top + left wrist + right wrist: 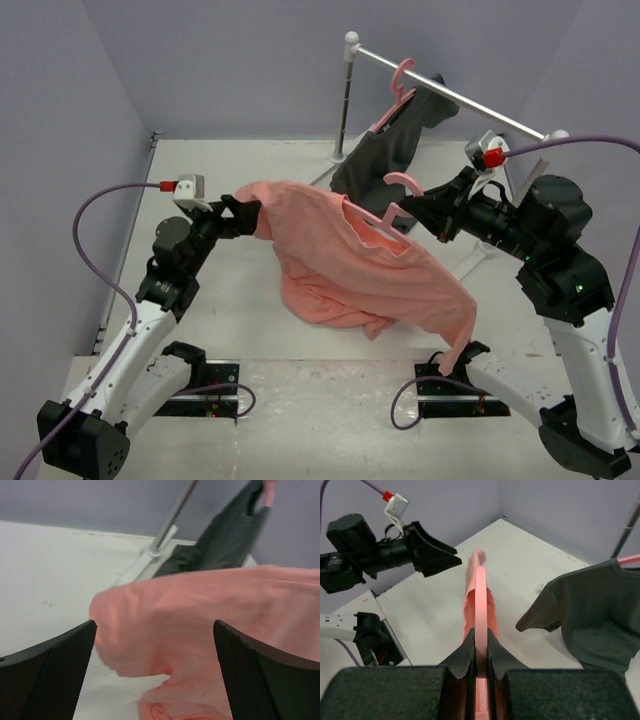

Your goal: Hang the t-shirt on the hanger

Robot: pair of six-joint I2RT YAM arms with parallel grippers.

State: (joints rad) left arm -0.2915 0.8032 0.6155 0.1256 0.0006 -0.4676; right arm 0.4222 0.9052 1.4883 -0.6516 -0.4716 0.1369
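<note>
Your right jaws are clamped on the hanger (480, 620). The right wrist view shows it edge-on, reaching out over the middle of the bench (250, 330). The t-shirt (350, 265) is draped over it. One end rides high toward the left edge, the bulk sags into a heap at the bench's middle, and a sleeve (458, 350) trails toward the near right corner. Your left jaws stand wide apart around the shirt's raised end, holding nothing. The views do not show whether they touch the cloth.

Slippage looks like the main risk. It is unclear how far the hanger sits inside the shirt, and most of the cloth's weight hangs low and to one side. Any lift or tilt by the right arm (560, 250) may let the shirt slide off.

If the left jaws close where they are, they may pinch the cloth. They may also grab both layers and seal the opening the hanger must pass through. A pull toward the left edge could twist the thin hanger, since the right jaws grip only its hook, by the flat sides.

Behind the right jaws, near the far right corner, a grey garment (385, 160) hangs on a rail (450, 95). Backing toward it could catch the hook. The trailing sleeve may also snag under the right arm.
</note>
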